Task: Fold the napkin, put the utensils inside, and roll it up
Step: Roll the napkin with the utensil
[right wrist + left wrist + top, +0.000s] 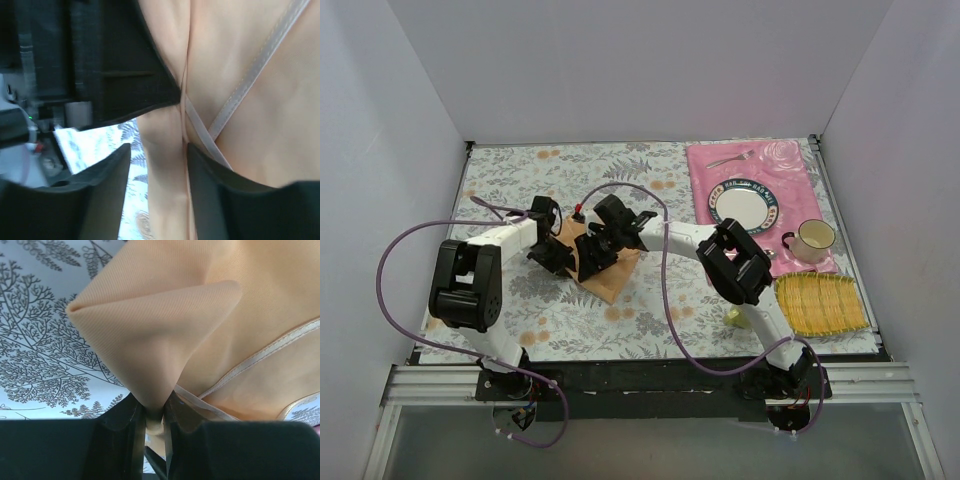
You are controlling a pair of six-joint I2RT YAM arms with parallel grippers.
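Arms, two of them, meet over the middle of the fern-print table (520, 170), where we see the one peach-orange napkin (165, 315) lying partly folded between them. We find the left gripper (155, 412) with its fingers (125, 440) almost pressed together, pinching a raised fold of the napkin. The right gripper (159, 150) has its fingers (105, 195) spread, a strip of hemmed cloth lying in the gap, and fern print shows beside one finger. Off to the right we count one pink placemat (800, 180), one yellow woven mat (820, 303), one plate (718, 200), one mug (812, 240) and one fork (730, 159) on the placemat's far edge.
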